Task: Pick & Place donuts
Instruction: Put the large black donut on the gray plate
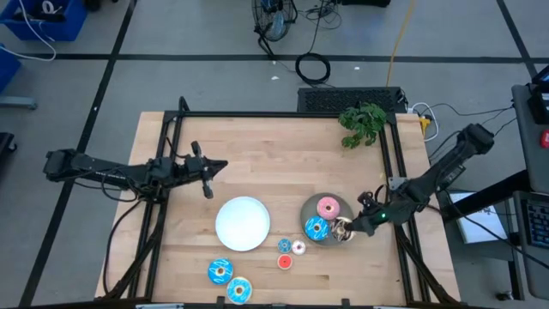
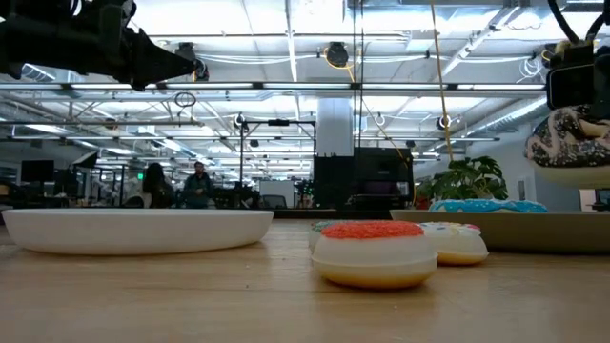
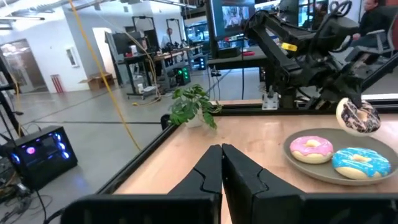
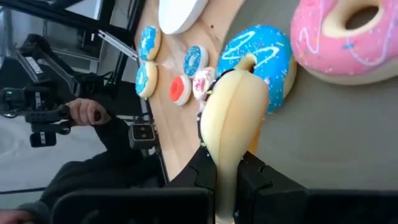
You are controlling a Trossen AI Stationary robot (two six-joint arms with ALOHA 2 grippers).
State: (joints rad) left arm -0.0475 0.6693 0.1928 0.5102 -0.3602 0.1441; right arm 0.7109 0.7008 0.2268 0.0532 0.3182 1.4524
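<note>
My right gripper (image 1: pixel 350 227), lower right of frame: clamped edge-on around brown sprinkled donut (image 1: pixel 342 227), over grey plate (image 1: pixel 310 209) rim. Risk: thin pinch, donut slips, knocks blue donut (image 1: pixel 316 227). My left gripper (image 1: pixel 206 176): closed, empty, centre-left.

the grey plate (image 1: pixel 310 209) held a pink donut (image 1: pixel 328 207) and a blue donut (image 1: pixel 316 228) with white sprinkles; the brown sprinkled donut (image 3: pixel 357 116) was mottled dark and pale.

Pale wooden table (image 1: pixel 283 146) with visible grain, glossy white plate (image 1: pixel 243 223), matt grey plate (image 1: pixel 347 206), glossy-iced donuts (image 1: pixel 317 228)
</note>
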